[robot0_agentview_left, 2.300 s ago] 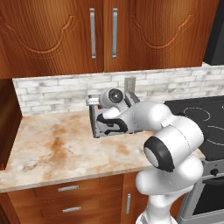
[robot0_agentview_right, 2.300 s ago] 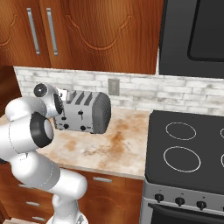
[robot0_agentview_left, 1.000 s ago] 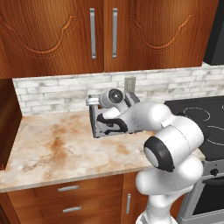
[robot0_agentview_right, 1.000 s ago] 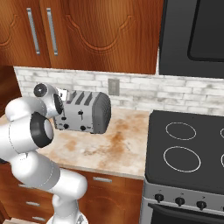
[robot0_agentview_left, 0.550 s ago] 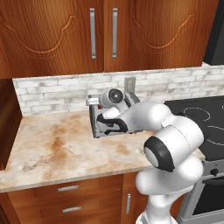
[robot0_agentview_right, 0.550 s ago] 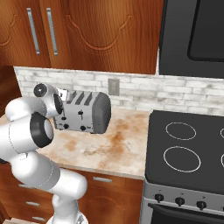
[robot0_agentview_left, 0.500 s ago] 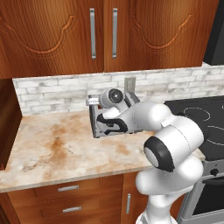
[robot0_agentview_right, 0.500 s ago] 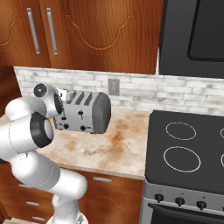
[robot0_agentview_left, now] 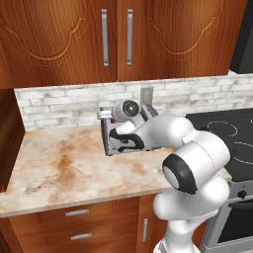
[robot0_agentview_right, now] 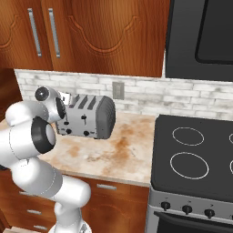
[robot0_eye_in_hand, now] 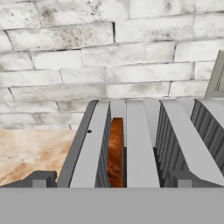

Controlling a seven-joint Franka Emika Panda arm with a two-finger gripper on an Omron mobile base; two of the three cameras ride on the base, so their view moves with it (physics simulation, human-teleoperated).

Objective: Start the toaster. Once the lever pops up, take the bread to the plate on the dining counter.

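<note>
The toaster (robot0_agentview_right: 86, 117) sits centre-left on the surface (robot0_agentview_right: 123, 150), bread (robot0_eye_in_hand: 115, 151) sunk in its leftmost slot. The gripper (robot0_eye_in_hand: 109, 178) hovers above with fingers spread, empty. Closing now risks pinching slot walls, since the slice sits low between them.

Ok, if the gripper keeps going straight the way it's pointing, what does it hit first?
Most likely the toaster: the open gripper looks along its top, its fingers either side of the slot holding the bread. Depth is unclear.
</note>
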